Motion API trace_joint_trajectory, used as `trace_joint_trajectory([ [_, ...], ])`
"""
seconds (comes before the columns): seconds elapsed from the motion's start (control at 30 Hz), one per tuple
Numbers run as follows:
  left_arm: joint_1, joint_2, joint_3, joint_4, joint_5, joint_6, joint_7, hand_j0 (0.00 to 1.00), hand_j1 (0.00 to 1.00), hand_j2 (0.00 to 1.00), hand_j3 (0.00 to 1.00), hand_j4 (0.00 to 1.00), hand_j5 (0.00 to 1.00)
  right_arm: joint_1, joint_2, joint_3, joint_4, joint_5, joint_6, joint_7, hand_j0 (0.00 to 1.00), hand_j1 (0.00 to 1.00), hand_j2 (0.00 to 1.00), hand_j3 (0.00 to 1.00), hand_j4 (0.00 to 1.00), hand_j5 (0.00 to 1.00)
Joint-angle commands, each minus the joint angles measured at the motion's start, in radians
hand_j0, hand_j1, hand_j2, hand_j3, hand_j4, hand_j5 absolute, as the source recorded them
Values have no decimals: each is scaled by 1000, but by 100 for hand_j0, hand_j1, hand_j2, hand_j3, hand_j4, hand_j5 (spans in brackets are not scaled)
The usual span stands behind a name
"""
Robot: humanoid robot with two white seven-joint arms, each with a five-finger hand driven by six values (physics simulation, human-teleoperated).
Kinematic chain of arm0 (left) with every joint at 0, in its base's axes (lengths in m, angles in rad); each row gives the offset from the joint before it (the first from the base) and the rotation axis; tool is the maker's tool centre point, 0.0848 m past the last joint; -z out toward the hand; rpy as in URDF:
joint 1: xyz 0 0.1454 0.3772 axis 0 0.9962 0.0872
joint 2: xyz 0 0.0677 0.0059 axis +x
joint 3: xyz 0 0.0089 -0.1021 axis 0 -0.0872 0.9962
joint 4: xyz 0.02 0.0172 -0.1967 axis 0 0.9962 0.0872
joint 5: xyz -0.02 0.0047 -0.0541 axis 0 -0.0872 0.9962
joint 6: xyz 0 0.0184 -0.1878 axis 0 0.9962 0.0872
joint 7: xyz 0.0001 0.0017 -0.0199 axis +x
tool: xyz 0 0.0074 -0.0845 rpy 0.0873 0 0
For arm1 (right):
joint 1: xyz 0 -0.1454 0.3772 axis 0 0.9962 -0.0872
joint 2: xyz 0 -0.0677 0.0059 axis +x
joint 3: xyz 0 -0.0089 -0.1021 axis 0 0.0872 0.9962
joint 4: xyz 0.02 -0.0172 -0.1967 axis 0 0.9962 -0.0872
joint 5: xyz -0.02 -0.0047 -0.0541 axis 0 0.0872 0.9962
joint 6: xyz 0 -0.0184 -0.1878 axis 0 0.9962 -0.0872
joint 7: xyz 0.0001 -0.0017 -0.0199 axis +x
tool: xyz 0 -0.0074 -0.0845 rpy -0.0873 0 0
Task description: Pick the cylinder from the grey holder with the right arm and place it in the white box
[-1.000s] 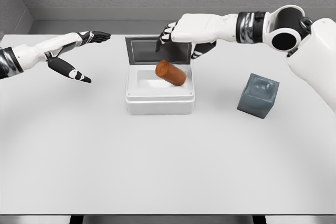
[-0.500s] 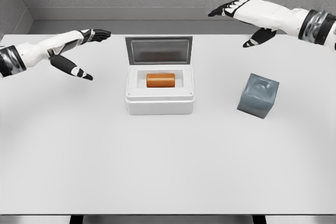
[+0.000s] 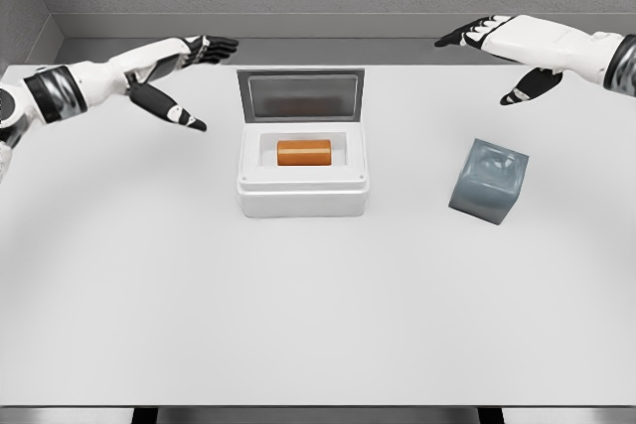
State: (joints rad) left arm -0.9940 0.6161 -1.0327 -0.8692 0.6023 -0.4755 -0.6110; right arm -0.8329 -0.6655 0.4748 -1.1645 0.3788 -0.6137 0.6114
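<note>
An orange cylinder [image 3: 303,153] lies on its side inside the white box [image 3: 302,196], whose lid [image 3: 300,95] stands open at the back. The grey holder [image 3: 488,180] sits empty on the table to the right of the box. My right hand [image 3: 494,42] hovers at the upper right, above and behind the holder, fingers spread and holding nothing. My left hand [image 3: 189,67] is raised at the upper left, left of the box lid, fingers extended and empty.
The white table [image 3: 298,305] stretches wide in front of the box. A grey wall and ledge [image 3: 298,22] run behind the table's far edge.
The cylinder dropped from my right hand into the box and settled flat. My right hand withdrew up and to the right. My left hand rose and moved slightly toward the box.
</note>
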Motion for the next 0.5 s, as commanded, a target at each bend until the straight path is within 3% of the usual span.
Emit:
trace_joint_trajectory([
  [0.0, 0, -24, 2, 12, 4, 11, 0, 100, 100, 100, 100, 100, 100, 0, 0, -1, -1, -6, 3, -1, 100, 100, 100, 100, 100, 100],
  [0.47, 0, -52, 2, 7, -6, 12, 0, 100, 100, 100, 100, 100, 100, -6, 3, -1, -1, -6, 3, -1, 100, 100, 100, 100, 100, 100],
])
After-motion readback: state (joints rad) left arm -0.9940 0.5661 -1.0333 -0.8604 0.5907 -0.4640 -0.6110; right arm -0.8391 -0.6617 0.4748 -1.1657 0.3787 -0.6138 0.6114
